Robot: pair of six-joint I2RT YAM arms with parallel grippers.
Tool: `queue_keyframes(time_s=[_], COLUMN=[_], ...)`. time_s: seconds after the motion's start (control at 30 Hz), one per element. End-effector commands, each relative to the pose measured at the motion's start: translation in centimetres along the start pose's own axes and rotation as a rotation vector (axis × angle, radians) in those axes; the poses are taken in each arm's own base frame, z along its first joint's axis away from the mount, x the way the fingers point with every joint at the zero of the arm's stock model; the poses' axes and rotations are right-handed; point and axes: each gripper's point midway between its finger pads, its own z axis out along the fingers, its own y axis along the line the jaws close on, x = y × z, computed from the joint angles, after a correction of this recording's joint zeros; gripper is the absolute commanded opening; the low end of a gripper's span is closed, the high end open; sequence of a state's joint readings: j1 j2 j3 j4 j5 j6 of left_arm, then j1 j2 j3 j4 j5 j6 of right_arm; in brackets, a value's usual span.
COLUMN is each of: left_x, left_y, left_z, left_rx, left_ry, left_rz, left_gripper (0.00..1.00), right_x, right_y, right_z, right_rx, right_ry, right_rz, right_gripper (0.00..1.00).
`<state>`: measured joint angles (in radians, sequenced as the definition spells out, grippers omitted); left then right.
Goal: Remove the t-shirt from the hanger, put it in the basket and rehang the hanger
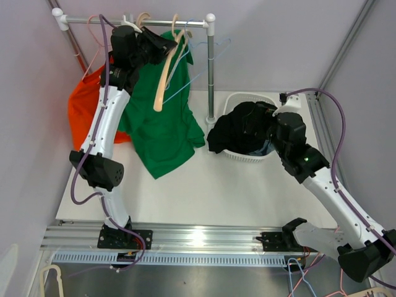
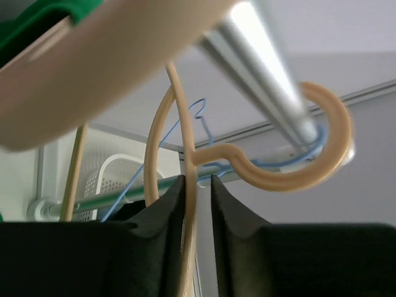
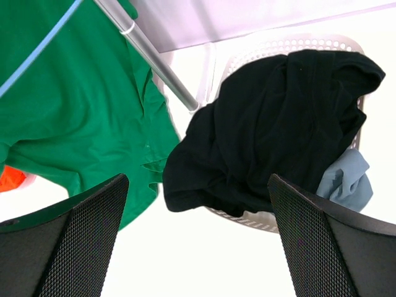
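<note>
Left pincer (image 2: 198, 184) is opening around the neck of the beige hanger (image 2: 272, 180), up at the rail (image 2: 266, 68), with the hook over it. The green t-shirt (image 1: 162, 127) hangs below the rail. One hanger arm shows bare against the cloth, and I can't tell if the other arm is inside the shirt. Right pincer (image 3: 197, 179) has its fingers wide apart, gripping nothing. It hovers over a black garment (image 3: 278, 124) draped on the white basket (image 3: 291, 44) on the worktop (image 1: 235, 185). An orange garment (image 1: 83, 108) hangs at the rack's left end.
</note>
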<state>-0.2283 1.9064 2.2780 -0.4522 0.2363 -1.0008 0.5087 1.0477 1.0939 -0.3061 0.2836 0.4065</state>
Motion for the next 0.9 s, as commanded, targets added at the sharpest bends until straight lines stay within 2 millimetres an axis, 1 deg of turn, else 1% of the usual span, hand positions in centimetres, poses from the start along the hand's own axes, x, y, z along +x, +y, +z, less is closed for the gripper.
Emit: queue_keyframes(time_s=[0.0,0.07,0.1,0.13,0.17,0.23,0.27,0.3,0.33,0.37,0.4,0.43,0.47,0.5,0.53,0.57,0.63,0.67,0.7,0.73,0.77,0.8,0.87], left_x=[-1.5,-2.0,-2.8,-2.6,-2.8,-3.1,-3.2,-3.3,-3.3,-3.3,-3.4,-3.9,-3.8,-4.1,-4.6,-5.0,-5.5,-5.9,-5.7,-5.7,-5.9,-5.8,-6.5], left_y=[-3.2,-3.7,-5.0,-4.6,-4.6,-5.3,-5.5,-5.7,-6.3,-6.5,-6.7,-8.1,-7.7,-7.9,-8.7,-8.3,-8.2,-7.5,-6.6,-6.3,-5.5,-4.1,-2.4], left_z=[-3.4,-4.4,-5.5,-5.7,-5.9,-6.7,-7.1,-7.4,-8.2,-8.7,-9.2,-11.1,-11.4,-12.2,-13.6,-14.1,-15.1,-15.7,-15.4,-15.5,-15.6,-15.1,-14.6], left_rx=[0.046,0.041,0.067,0.042,0.034,0.040,0.041,0.045,0.061,0.063,0.067,0.091,0.081,0.078,0.084,0.055,0.031,-0.002,-0.022,-0.023,-0.034,-0.067,-0.111], left_ry=[-0.070,-0.088,-0.109,-0.099,-0.099,-0.107,-0.110,-0.112,-0.111,-0.113,-0.119,-0.146,-0.150,-0.167,-0.192,-0.212,-0.235,-0.242,-0.230,-0.228,-0.232,-0.220,-0.213], left_rz=[0.077,0.087,0.110,0.110,0.116,0.148,0.153,0.160,0.169,0.176,0.193,0.208,0.217,0.245,0.268,0.308,0.357,0.419,0.459,0.506,0.585,0.612,0.695], left_gripper=[0.28,0.37,0.47,0.52,0.54,0.54,0.56,0.62,0.63,0.63,0.59,0.58,0.58,0.59,0.59,0.61,0.64,0.66,0.66,0.67,0.77,0.83,0.88], right_x=[-1.1,-1.1,-1.0,-1.0,-1.0,-0.8,-0.8,-0.7,-0.7,-0.7,-0.6,-0.6,-0.6,-0.6,-0.6,-0.6,-0.4,-0.5,-0.4,-0.3,-0.4,-0.3,-0.5], right_y=[0.3,0.5,0.6,0.6,0.8,1.0,1.0,1.2,1.2,1.3,1.3,1.3,1.4,1.4,1.6,1.7,1.9,2.0,2.1,2.2,2.3,2.5,2.9], right_z=[-0.9,-1.0,-1.0,-1.1,-1.2,-1.4,-1.5,-1.7,-1.8,-1.8,-1.9,-2.0,-2.0,-2.1,-2.2,-2.2,-2.4,-2.5,-2.6,-2.6,-2.6,-2.6,-2.7], right_rx=[-0.015,-0.028,-0.032,-0.036,-0.041,-0.045,-0.047,-0.050,-0.051,-0.048,-0.045,-0.047,-0.049,-0.050,-0.054,-0.058,-0.065,-0.067,-0.072,-0.077,-0.083,-0.091,-0.108], right_ry=[-0.040,-0.042,-0.041,-0.041,-0.041,-0.036,-0.035,-0.036,-0.034,-0.032,-0.031,-0.032,-0.032,-0.031,-0.031,-0.030,-0.027,-0.028,-0.026,-0.024,-0.025,-0.018,-0.017], right_rz=[0.008,0.016,0.019,0.022,0.028,0.030,0.031,0.030,0.028,0.026,0.025,0.023,0.024,0.025,0.026,0.027,0.027,0.027,0.029,0.029,0.030,0.027,0.022], right_gripper=[0.99,1.00,0.99,1.00,0.99,1.00,1.00,0.99,0.99,1.00,1.00,0.99,0.99,0.99,0.99,0.99,1.00,0.99,1.00,1.00,1.00,0.99,0.99])
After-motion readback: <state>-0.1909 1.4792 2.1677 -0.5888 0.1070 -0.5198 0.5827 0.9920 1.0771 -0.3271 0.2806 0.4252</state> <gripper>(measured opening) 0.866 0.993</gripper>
